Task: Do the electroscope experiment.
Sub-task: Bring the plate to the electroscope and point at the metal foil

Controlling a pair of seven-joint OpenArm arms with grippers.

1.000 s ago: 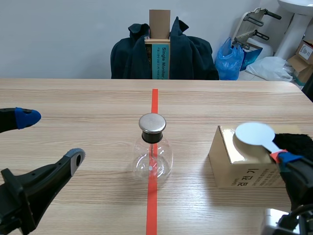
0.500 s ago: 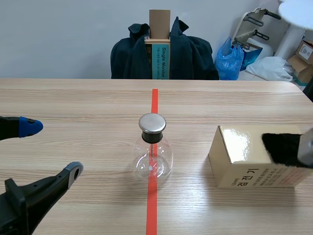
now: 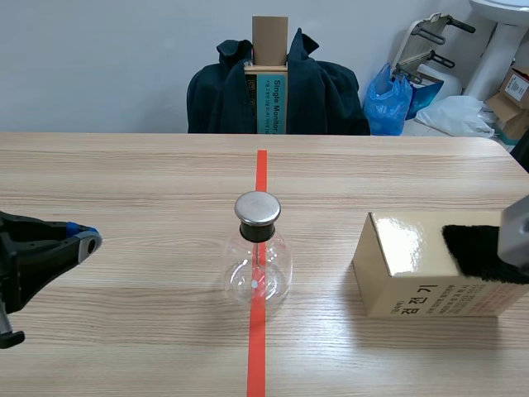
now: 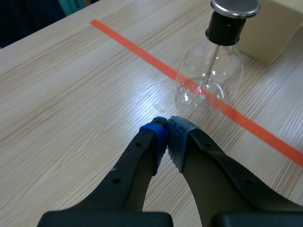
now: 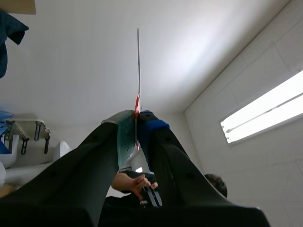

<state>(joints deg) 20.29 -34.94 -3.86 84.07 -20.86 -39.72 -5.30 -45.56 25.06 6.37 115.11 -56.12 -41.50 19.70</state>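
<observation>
The electroscope, a clear glass flask (image 3: pixel 258 263) with a metal cap (image 3: pixel 257 208), stands on the red tape line at mid-table. My left gripper (image 3: pixel 83 241) hovers low to its left, fingers shut on nothing. In the left wrist view, its pads (image 4: pixel 176 139) meet, and the flask (image 4: pixel 210 71) stands ahead and to one side. My right gripper (image 5: pixel 136 127) points slightly above level, shut on a thin white disc paddle (image 5: pixel 138 66) seen edge-on, with a red band at its handle. The paddle is out of the scene view.
A tan cardboard box (image 3: pixel 413 269) sits right of the flask with a black cloth (image 3: pixel 475 248) on top; part of the right arm (image 3: pixel 517 231) shows beside it. A chair draped with a dark jacket (image 3: pixel 273 95) stands behind the table. A person's hand (image 5: pixel 142 182) shows past the right gripper.
The left gripper has closed from wide open to shut. The right arm has lifted the white paddle off the box and carried it up out of the scene view.
</observation>
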